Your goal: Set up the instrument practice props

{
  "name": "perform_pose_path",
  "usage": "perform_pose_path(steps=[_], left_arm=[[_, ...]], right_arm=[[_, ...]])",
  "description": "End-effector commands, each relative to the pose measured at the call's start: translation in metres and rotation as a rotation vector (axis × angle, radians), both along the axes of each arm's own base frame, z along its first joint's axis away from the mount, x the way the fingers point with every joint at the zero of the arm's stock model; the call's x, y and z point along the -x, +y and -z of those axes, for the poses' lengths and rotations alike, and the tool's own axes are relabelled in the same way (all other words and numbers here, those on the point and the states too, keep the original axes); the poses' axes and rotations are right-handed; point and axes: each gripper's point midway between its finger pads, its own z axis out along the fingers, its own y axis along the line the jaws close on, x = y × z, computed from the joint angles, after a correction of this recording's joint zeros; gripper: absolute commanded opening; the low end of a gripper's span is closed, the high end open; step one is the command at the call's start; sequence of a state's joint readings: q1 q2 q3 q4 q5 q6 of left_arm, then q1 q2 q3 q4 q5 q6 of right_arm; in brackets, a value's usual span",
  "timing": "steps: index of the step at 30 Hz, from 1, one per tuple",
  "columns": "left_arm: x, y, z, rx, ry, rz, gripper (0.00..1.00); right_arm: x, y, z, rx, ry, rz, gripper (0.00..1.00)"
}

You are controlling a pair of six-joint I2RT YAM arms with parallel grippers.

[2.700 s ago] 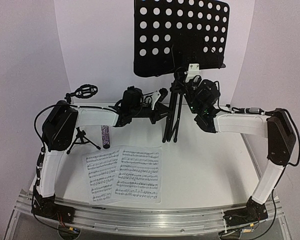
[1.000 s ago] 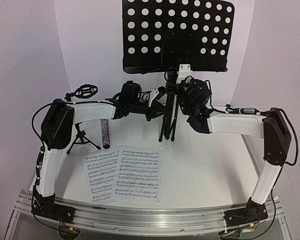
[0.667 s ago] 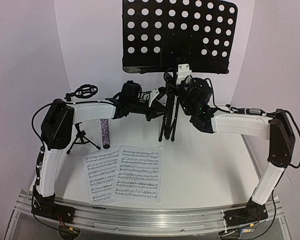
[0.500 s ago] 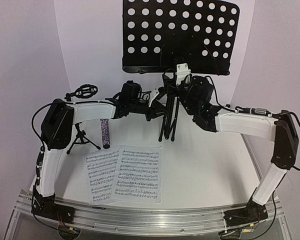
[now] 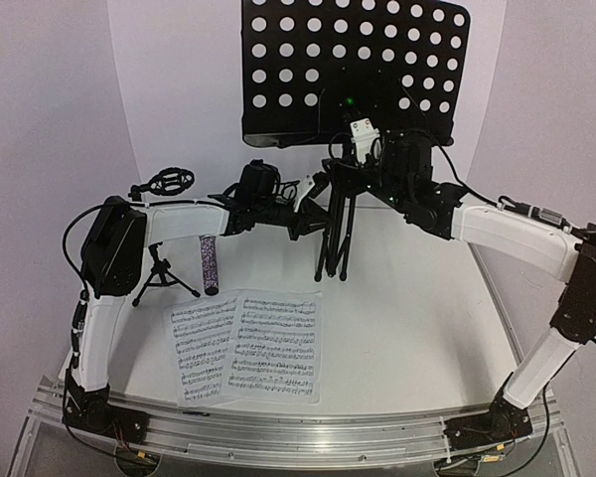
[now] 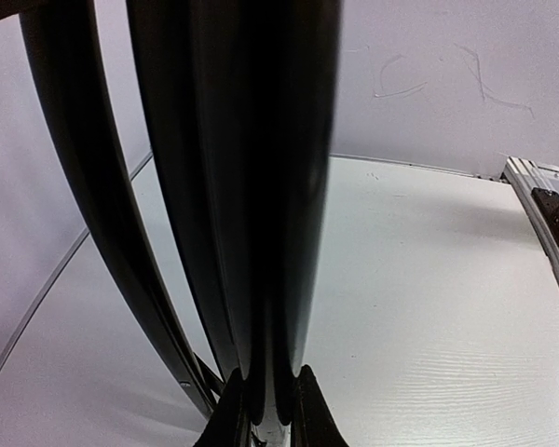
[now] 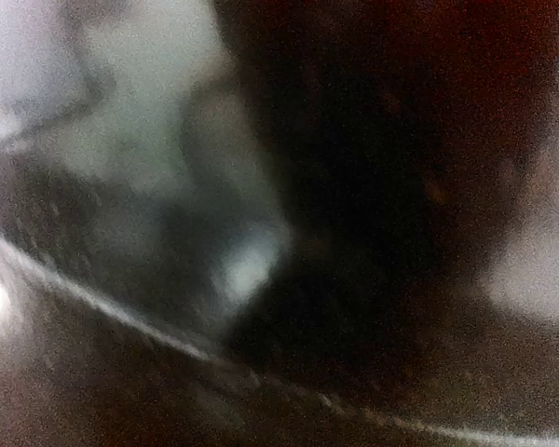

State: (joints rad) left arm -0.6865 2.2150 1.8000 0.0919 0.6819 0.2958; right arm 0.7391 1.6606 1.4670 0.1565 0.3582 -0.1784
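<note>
Now, the left end effector [image 6: 265,421] is seen pressed together on the black shaft of the music stand [image 5: 336,234]. The bundled tubes are pinched low down between its two tips, and the white surface [image 6: 429,307] is spread out behind. The right end effector [image 5: 362,137] is raised to the underside of the perforated desk [image 5: 348,60], just where desk and shaft meet. Whether it is spread or clamped cannot be told, since its wrist view is nothing but dark blur.

The stand is held upright at the far middle of the surface, its legs drawn close together. The step in hand is judged to be the setting of the stand: the shaft is steadied from the left while the desk is worked from the right. Next, the desk would need to be left at a readable tilt. The legs look too narrow a footing for a top-heavy desk, so they should be checked before the left hold is let go.

Further out, the two music sheets [image 5: 248,343] are laid flat side by side at the near left, not yet on the desk. The microphone [image 5: 209,266] is lying just beyond them. The mic stand [image 5: 164,270] is set upright at the far left with its clip empty.

As for writing, only printed staves can be made out on the sheets. No title, brand or label can be read.
</note>
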Motion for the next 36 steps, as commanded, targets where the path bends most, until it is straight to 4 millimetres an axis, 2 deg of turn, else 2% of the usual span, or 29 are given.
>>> perform_pose_path(steps=[1,11,19,23,28,32,36], left_arm=[[-0.001,0.011,-0.029,0.001,-0.033,-0.013,0.0],[0.001,0.01,-0.026,0.014,0.038,-0.012,0.0],[0.002,0.012,-0.021,0.002,0.034,-0.008,0.0],[-0.001,0.012,-0.025,0.012,0.03,-0.011,0.0],[-0.001,0.014,-0.021,0.013,0.062,-0.012,0.0],[-0.001,0.014,-0.019,0.011,0.077,-0.018,0.0],[-0.001,0.014,-0.02,0.015,0.077,-0.018,0.0]], right_arm=[[0.013,-0.018,-0.005,-0.022,0.042,-0.014,0.74],[0.015,-0.039,0.0,0.004,0.183,-0.041,0.77],[0.023,-0.039,0.013,0.027,0.244,-0.09,0.77],[0.024,-0.04,0.02,-0.005,0.29,-0.139,0.76],[0.023,-0.041,0.02,-0.049,0.335,-0.216,0.74],[0.03,-0.038,0.015,-0.028,0.343,-0.255,0.76],[0.047,-0.037,0.021,-0.007,0.368,-0.313,0.78]])
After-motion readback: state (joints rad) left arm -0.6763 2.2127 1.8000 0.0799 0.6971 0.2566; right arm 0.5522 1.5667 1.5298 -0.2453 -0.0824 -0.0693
